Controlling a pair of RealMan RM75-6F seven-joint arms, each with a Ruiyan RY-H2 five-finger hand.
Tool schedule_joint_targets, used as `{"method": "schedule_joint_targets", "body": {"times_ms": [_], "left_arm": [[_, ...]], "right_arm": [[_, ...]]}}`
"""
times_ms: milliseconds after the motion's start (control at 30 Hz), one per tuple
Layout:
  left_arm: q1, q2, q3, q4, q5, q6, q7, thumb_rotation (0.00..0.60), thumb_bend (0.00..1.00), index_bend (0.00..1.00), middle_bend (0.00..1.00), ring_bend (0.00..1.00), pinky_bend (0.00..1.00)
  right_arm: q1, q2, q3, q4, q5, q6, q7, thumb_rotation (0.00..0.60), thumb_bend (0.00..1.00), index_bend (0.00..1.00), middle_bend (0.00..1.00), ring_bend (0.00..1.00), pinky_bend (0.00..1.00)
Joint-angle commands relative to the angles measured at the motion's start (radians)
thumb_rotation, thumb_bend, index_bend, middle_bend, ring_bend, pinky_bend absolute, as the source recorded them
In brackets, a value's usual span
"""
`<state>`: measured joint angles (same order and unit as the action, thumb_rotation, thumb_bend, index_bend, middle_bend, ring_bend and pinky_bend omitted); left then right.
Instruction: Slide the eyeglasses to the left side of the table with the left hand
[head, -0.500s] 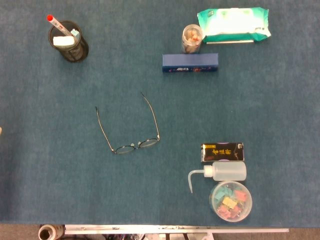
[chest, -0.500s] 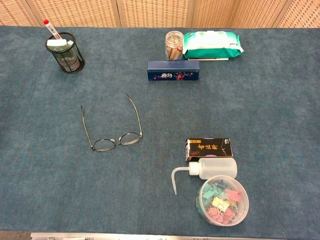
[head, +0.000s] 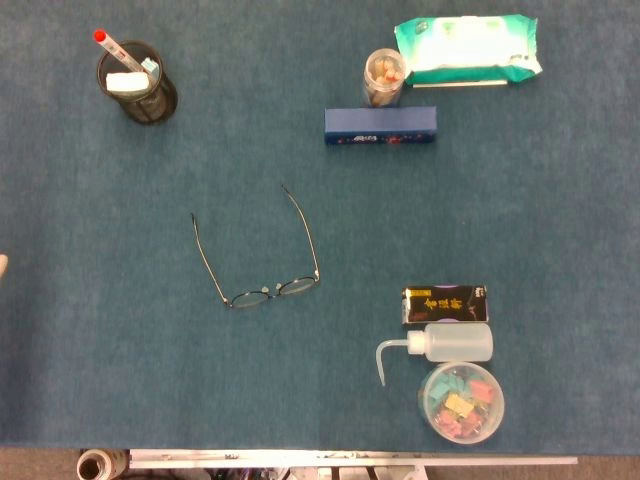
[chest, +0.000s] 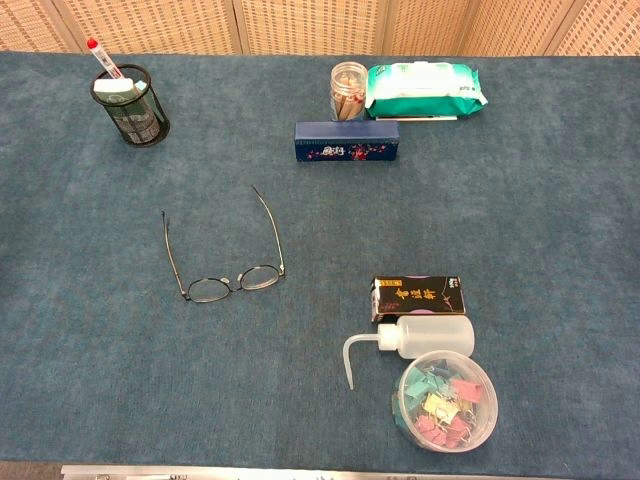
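Head view shows the eyeglasses (head: 258, 252) open, lenses toward the near edge, mid-table left of centre; neither hand is visible, state unknown; recommend the left hand press lightly against the frame's right side, pushing steadily leftward.

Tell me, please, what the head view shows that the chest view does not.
Only the head view shows a tape roll below the table's near edge and a pale sliver at its left border, too small to identify. Only the chest view shows the wicker screen behind the table. Both show the eyeglasses, untouched, temples open, lenses nearest the robot.
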<state>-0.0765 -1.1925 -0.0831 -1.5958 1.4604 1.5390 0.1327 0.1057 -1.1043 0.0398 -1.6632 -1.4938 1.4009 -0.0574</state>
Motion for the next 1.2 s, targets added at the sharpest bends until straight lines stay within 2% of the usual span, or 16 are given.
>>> {"method": "schedule_joint_targets", "body": {"times_ms": [33, 267, 367, 633, 833, 1000, 1200], "left_arm": [[-0.005, -0.014, 0.003, 0.008, 0.021, 0.008, -0.001, 0.6, 0.14, 0.33, 0.38, 0.27, 0.46], [-0.021, -0.063, 0.021, 0.036, 0.095, 0.024, -0.003, 0.6, 0.14, 0.3, 0.31, 0.22, 0.46], [-0.04, -0.066, 0.032, 0.034, 0.124, 0.001, 0.007, 0.6, 0.14, 0.28, 0.28, 0.18, 0.41], [-0.095, -0.063, 0.056, 0.021, 0.168, -0.08, 0.019, 0.6, 0.14, 0.27, 0.21, 0.13, 0.32], [-0.113, -0.064, 0.065, -0.014, 0.18, -0.104, 0.02, 0.6, 0.14, 0.27, 0.19, 0.12, 0.31], [-0.132, -0.096, 0.063, 0.013, 0.182, -0.127, 0.049, 0.6, 0.14, 0.26, 0.19, 0.11, 0.29], [-0.155, -0.14, 0.058, 0.043, 0.174, -0.155, 0.084, 0.6, 0.14, 0.16, 0.12, 0.1, 0.11]], "right_arm": [[-0.008, 0.003, 0.0, -0.004, -0.005, 0.018, 0.005, 0.6, 0.0, 0.34, 0.37, 0.27, 0.45], [-0.033, 0.014, 0.013, -0.012, -0.021, 0.087, 0.033, 0.6, 0.0, 0.34, 0.37, 0.27, 0.45], [-0.038, 0.016, 0.021, -0.011, -0.015, 0.1, 0.046, 0.6, 0.0, 0.34, 0.37, 0.27, 0.45], [-0.035, 0.022, 0.028, -0.01, -0.005, 0.093, 0.058, 0.6, 0.0, 0.34, 0.37, 0.27, 0.45], [-0.029, 0.021, 0.029, -0.01, -0.007, 0.084, 0.059, 0.6, 0.0, 0.34, 0.37, 0.27, 0.45], [-0.027, 0.021, 0.031, -0.009, -0.01, 0.083, 0.063, 0.6, 0.0, 0.34, 0.37, 0.27, 0.45], [-0.031, 0.025, 0.038, -0.009, -0.004, 0.095, 0.073, 0.6, 0.0, 0.34, 0.37, 0.27, 0.45]]}}
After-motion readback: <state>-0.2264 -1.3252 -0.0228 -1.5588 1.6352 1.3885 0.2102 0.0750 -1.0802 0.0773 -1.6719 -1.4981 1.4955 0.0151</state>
